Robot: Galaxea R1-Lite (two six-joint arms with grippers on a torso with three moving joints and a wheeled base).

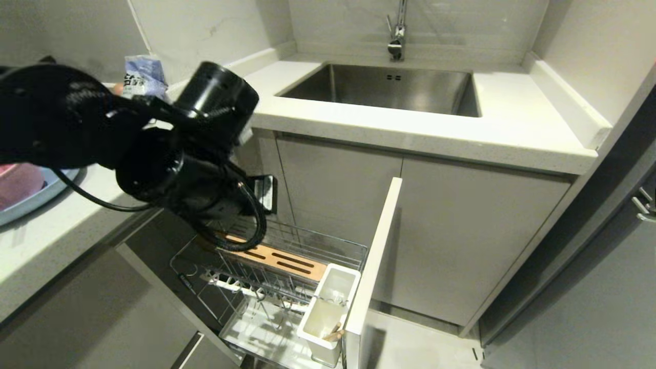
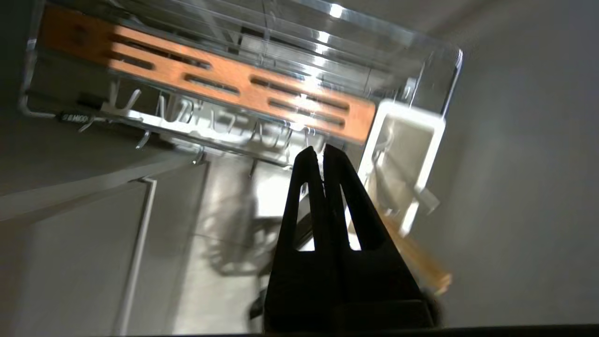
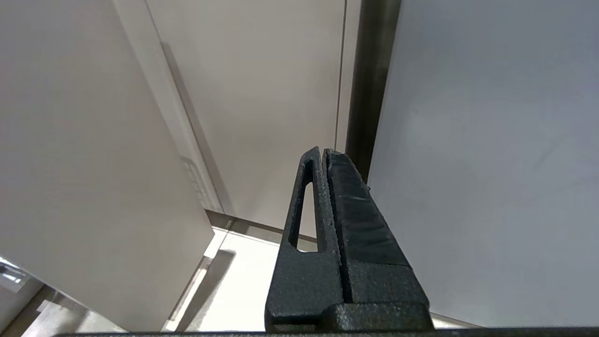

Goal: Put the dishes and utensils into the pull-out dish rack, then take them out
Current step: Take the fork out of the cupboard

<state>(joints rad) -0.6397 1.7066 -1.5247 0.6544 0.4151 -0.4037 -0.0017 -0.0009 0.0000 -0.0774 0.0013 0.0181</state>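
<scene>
A: Above the pull-out dish rack [image 1: 287, 271], w/ fingers pressed together and nothing between them, the left pincer [image 2: 317, 150] hangs over the slotted wooden strip [image 2: 224, 84]. Right pincer [image 3: 323, 152] likewise closed, empty, parked by cabinet panels.

B: Where's the load?

A: Chopsticks [image 1: 334, 334] stand in the white utensil cup [image 1: 328, 312] at the rack's front corner, upper ends sticking out well past the rim. Pink bowl [image 1: 18, 184] sits in the light-blue plate [image 1: 38, 197] on the counter [image 1: 61, 225] at far left, half out of frame. Fork not visible.

B: Handling?

A: Judging by looks: chopsticks light, stiff, thin, prob. slippery and apt to roll, so pinch both together near the upper ends. Plate and bowl look like matte plastic, light, not fragile; take each by the rim, since the flat faces offer no purchase.
</scene>
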